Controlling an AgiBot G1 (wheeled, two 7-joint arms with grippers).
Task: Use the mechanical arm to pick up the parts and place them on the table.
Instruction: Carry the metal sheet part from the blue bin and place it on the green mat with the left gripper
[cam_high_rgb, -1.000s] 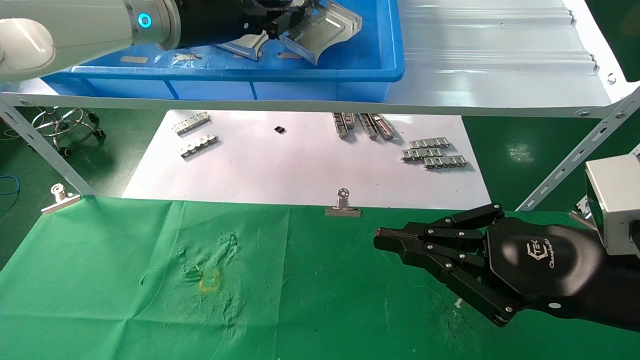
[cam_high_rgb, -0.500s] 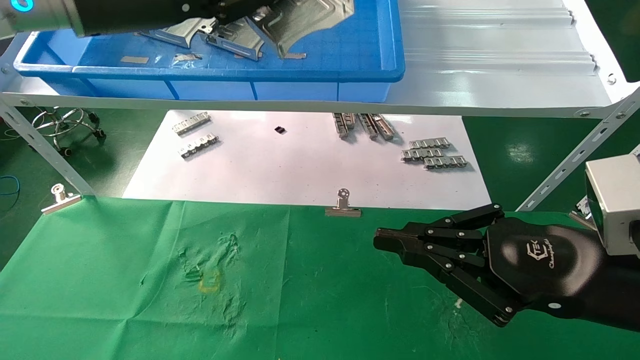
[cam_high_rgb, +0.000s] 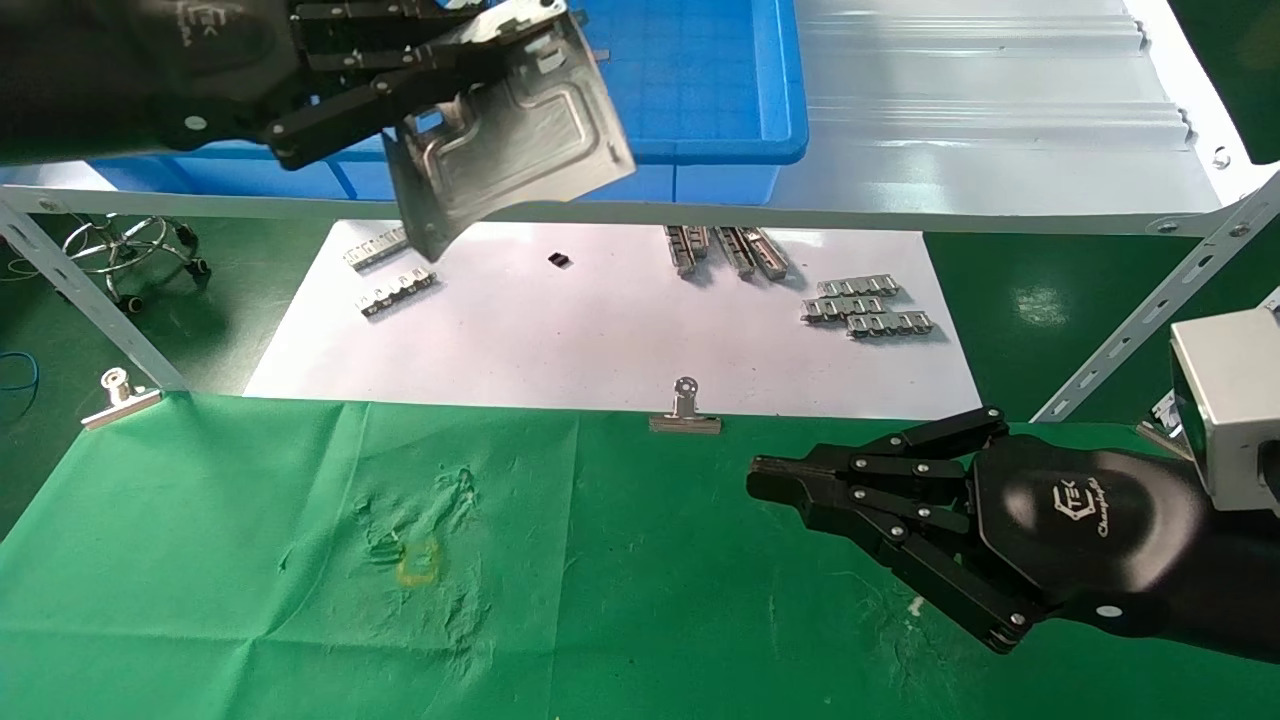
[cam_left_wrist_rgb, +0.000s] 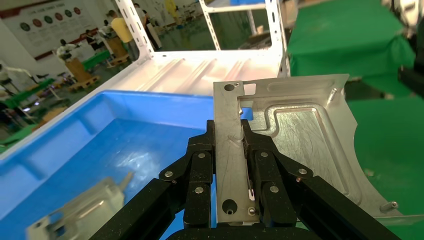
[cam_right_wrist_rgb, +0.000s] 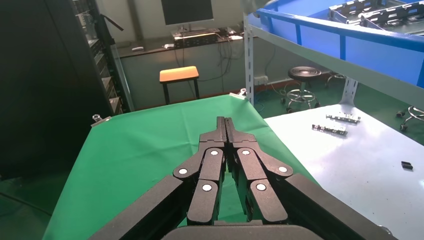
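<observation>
Your worktop (cam_high_rgb: 640, 620), draped in wrinkled green cloth, fills the lower half of the head view; a faint yellow mark (cam_high_rgb: 420, 562) lies on it at lower left. Behind it lies a white paper sheet (cam_high_rgb: 600, 340), and across the top of the frame runs the white metal shelf (cam_high_rgb: 1000, 120) carrying the blue bin (cam_high_rgb: 720, 90).

Your right tool (cam_high_rgb: 765, 480) reaches in from the lower right of the head view, above the cloth, its black fingers (cam_right_wrist_rgb: 227, 145) pressed together and holding nothing.

Your left tool (cam_high_rgb: 470, 55) sits at upper left of the head view, in front of the bin's near wall. Its fingers (cam_left_wrist_rgb: 200, 165) are pinching one part (cam_high_rgb: 510, 130) by its folded edge, so the plate hangs tilted before the shelf's front edge, clear of the cloth. In the left wrist view another part (cam_left_wrist_rgb: 80, 210) lies in the bin at lower left.

Small notched strips (cam_high_rgb: 868, 305) lie on the paper at centre right, more strips (cam_high_rgb: 390, 270) at its left. A metal clip (cam_high_rgb: 686, 410) grips the cloth's far edge at centre.
</observation>
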